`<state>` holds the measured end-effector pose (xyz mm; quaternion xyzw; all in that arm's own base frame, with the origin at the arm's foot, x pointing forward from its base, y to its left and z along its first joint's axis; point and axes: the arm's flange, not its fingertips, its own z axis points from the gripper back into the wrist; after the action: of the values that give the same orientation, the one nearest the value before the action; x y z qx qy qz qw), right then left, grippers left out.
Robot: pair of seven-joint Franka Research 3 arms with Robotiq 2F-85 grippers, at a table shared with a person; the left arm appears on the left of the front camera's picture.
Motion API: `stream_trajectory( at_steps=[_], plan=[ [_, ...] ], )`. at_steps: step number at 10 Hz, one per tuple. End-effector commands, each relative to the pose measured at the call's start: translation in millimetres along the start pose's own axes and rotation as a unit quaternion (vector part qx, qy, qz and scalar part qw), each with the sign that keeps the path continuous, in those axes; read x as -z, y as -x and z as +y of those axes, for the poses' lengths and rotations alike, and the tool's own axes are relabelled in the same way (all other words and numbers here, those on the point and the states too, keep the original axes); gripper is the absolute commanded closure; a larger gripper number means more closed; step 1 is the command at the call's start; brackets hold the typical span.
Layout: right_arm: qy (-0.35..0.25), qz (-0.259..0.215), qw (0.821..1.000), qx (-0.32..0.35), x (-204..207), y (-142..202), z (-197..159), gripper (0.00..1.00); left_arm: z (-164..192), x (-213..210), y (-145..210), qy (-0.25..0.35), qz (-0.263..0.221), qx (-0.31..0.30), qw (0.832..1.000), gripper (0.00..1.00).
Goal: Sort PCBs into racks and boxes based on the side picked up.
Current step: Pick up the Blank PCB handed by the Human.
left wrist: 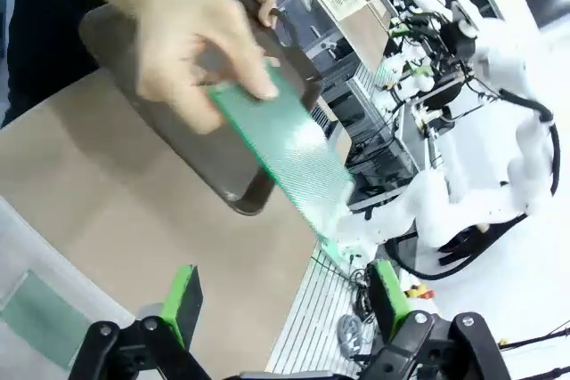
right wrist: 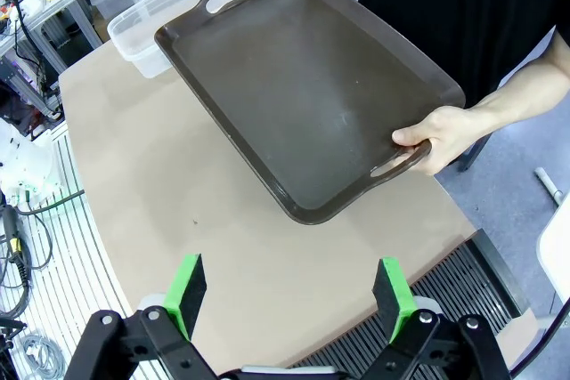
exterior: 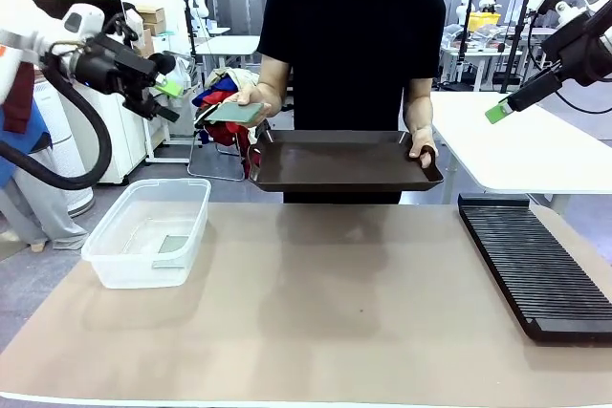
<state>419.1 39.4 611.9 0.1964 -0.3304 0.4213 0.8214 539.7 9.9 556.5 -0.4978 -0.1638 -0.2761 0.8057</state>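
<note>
A person across the table holds one PCB (exterior: 234,112) out in one hand, close to my left gripper (exterior: 172,100), which is open and raised at the left. In the left wrist view this green PCB (left wrist: 285,144) hangs beyond my open left gripper (left wrist: 285,300), apart from the pads (left wrist: 183,304). A second PCB (exterior: 172,243) lies flat in the clear box (exterior: 143,274). The black rack (exterior: 535,265) lies at the table's right. My right gripper (exterior: 497,110) is high at the right; in its wrist view my right gripper (right wrist: 289,291) is open and holds nothing.
The person's other hand (exterior: 421,150) grips a dark brown tray (exterior: 335,160), tilted above the table's far edge. The tray (right wrist: 312,86) is bare inside. A white table (exterior: 535,150) stands behind at the right.
</note>
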Motion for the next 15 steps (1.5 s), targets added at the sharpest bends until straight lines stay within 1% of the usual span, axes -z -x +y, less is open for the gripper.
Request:
stream_trajectory(
  at_steps=[1, 2, 3, 5, 6, 7, 8, 9, 10, 12, 13, 15],
  plan=[
    [-0.008, -0.006, 1.0, -0.001, 1, 0, 0, 0.0, 12, 3, -16, 0.013, -0.009, -0.034, 0.999, 0.0],
    [-0.008, -0.006, 1.0, -0.001, 1, 0, 0, 0.0, 6, 1, -16, -0.02, 0.007, -0.013, 1.0, 0.0],
    [-0.008, -0.006, 1.0, -0.001, 1, 0, 0, 0.0, 16, 6, -2, 0.006, 0.0, -0.02, 1.0, 0.0],
    [-0.008, -0.006, 1.0, -0.001, 1, 0, 0, 0.0, 16, 6, -2, 0.006, 0.0, -0.02, 1.0, 0.0],
    [-0.008, -0.006, 1.0, -0.001, 1, 0, 0, 0.0, 20, 8, -8, 0.002, 0.001, -0.02, 1.0, 0.0],
    [-0.008, -0.006, 1.0, -0.001, 1, 0, 0, 0.0, 34, 12, -14, 0.074, -0.005, -0.111, 0.991, 0.0],
    [-0.008, -0.006, 1.0, -0.001, 1, 0, 0, 0.0, 43, 15, -16, 0.115, -0.013, -0.142, 0.983, 0.0],
    [-0.008, -0.006, 1.0, -0.001, 1, 0, 0, 0.0, 50, 18, -19, 0.143, -0.031, -0.169, 0.975, 0.0],
    [-0.008, -0.006, 1.0, -0.001, 1, 0, 0, 0.0, 54, 23, -22, 0.162, -0.036, -0.187, 0.968, 0.0],
    [-0.008, -0.006, 1.0, -0.001, 1, 0, 0, 0.0, 62, 37, -28, 0.186, -0.01, -0.214, 0.959, 0.0],
    [-0.008, -0.006, 1.0, -0.001, 1, 0, 0, 0.0, 65, 47, -31, 0.193, 0.0, -0.221, 0.956, 0.0],
    [-0.008, -0.006, 1.0, -0.001, 1, 0, 0, 0.0, 67, 61, -33, 0.21, 0.022, -0.215, 0.954, 0.0]
  ],
)
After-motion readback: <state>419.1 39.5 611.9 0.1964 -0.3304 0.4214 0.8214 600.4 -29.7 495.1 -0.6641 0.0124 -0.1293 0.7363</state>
